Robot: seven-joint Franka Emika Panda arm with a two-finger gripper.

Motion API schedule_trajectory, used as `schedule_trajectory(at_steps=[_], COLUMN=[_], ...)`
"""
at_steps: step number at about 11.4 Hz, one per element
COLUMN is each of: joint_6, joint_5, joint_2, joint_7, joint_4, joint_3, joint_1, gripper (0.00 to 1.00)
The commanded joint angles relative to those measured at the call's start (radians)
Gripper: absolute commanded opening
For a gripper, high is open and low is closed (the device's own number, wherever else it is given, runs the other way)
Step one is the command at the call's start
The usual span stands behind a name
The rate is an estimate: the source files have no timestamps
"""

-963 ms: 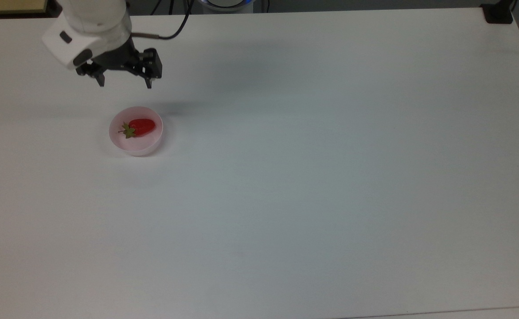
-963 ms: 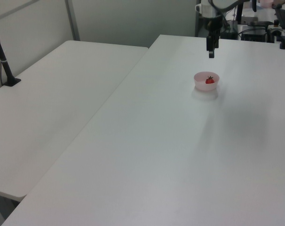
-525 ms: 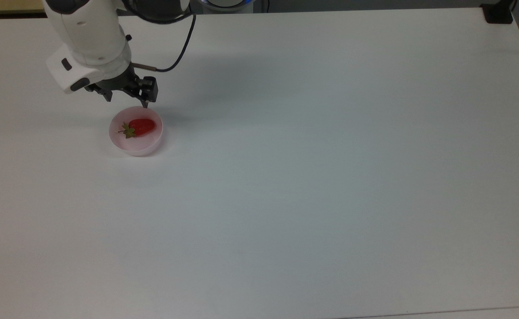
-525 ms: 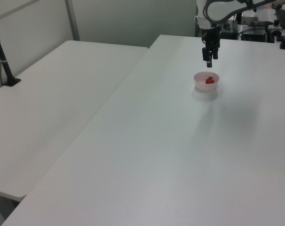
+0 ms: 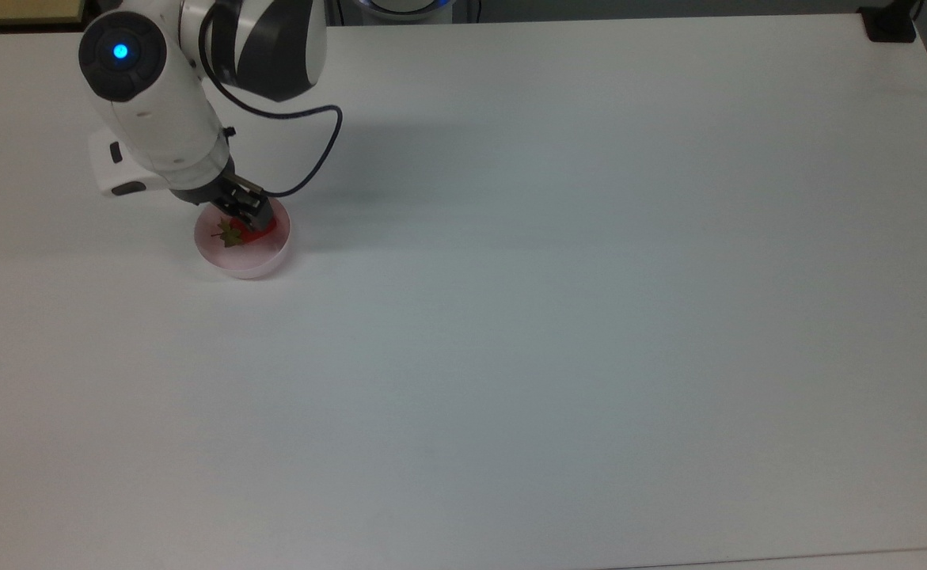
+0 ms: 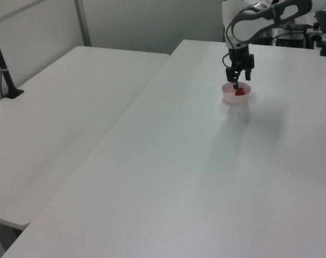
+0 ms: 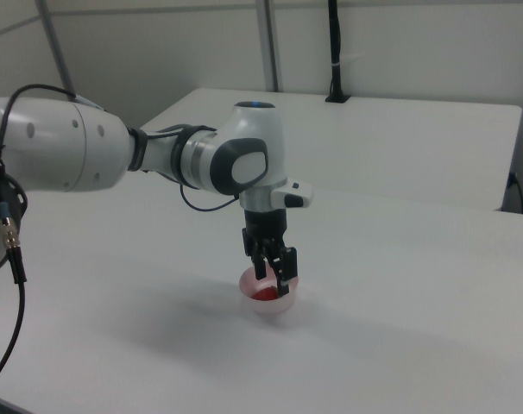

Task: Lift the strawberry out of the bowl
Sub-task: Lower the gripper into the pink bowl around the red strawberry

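A pale pink bowl stands on the white table at the top view's left. A red strawberry with a green cap lies in it, partly covered by the gripper. My gripper reaches down into the bowl with its fingers apart, one tip beside the strawberry and the other higher. In the right view the gripper hangs straight down over the bowl, fingers spread, with the strawberry red below them. In the left view the gripper dips into the bowl above the strawberry.
The white arm and its black cable lean over the table behind the bowl. A black clamp sits at the top view's far right corner. A second white table with a black post adjoins.
The gripper has come down from above and behind the bowl until one fingertip is inside it beside the strawberry, the other still higher. Bowl and strawberry have stayed in place.
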Motion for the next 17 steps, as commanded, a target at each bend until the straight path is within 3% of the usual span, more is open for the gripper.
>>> schedule_trajectory(at_steps=[1,5,9,11,17], joint_6=[0.051,0.108,0.023,-0.016,0.005], joint_5=[-0.009,-0.012,-0.021,-0.042,-0.042], joint_2=[0.014,0.034,-0.008,-0.041,-0.022], joint_7=[0.048,0.107,0.049,0.033,0.048], joint_4=[-0.020,-0.034,-0.022,-0.022,-0.014], joint_3=[0.009,0.011,0.009,0.009,0.034], joint_1=[0.002,0.004,0.001,-0.003,-0.001], gripper=[0.80,0.80,0.80,0.86,0.83])
